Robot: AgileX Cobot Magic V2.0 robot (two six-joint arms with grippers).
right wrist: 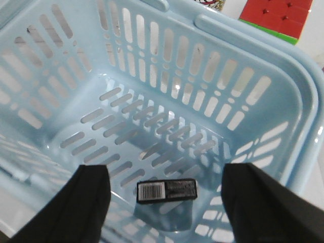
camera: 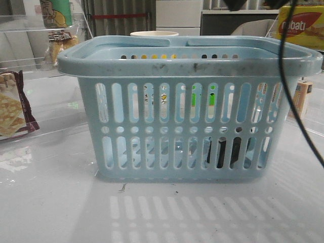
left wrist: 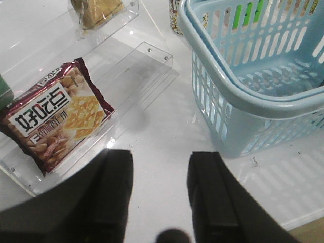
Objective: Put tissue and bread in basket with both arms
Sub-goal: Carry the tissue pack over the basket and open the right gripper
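White, glossy tabletop (camera: pixel 50 202) fills the scene, with clear plastic shelves (left wrist: pixel 136 76) along the left side. A light-blue basket (camera: pixel 190 61) stands in the middle of the table. The tissue (right wrist: pixel 166 190), a small dark pack with a barcode, stands on edge on the basket floor, toward its right side. The right gripper (right wrist: pixel 164 202) hangs over the basket directly above the tissue, released and spread wide, holding nothing. The left gripper (left wrist: pixel 159 195) hovers over bare table left of the basket, fingers parted and empty. A maroon-edged cracker bag (left wrist: pixel 55 114) rests on the near shelf, and the bread (left wrist: pixel 95 11) sits on the shelf farther back. A yellow box (camera: pixel 299 26) sits at far right.
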